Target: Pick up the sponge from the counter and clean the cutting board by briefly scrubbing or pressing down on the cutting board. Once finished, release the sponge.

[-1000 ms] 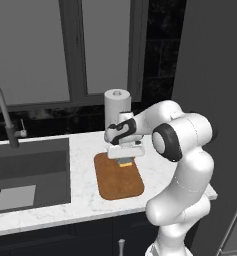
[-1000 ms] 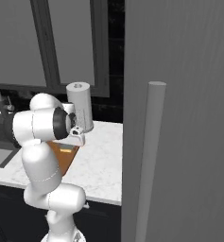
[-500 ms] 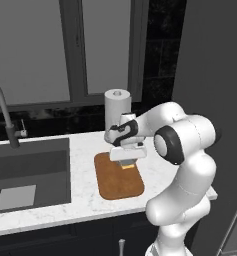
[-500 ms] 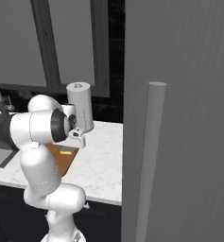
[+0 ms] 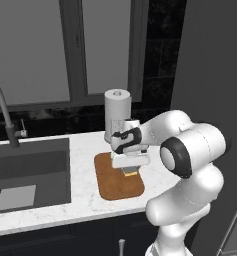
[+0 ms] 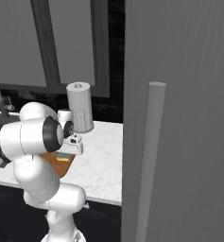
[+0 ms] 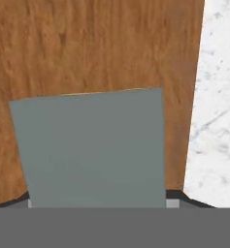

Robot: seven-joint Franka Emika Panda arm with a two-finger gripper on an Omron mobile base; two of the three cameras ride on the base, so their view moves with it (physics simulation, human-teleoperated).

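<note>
Hand view has the small grey-topped yellow sponge (image 7: 92, 147) clamped in your two-finger gripper (image 5: 130, 171), mid-frame over the brown wooden cutting board (image 7: 87, 48). Press straight down, stay off the right edge, then let go.

White arm folded forward, elbow raised, gripper (image 5: 130, 171) pointing straight down, fingers closed on something

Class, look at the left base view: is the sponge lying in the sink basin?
No. The sponge sits under the gripper over the cutting board, well right of the sink basin.
</note>
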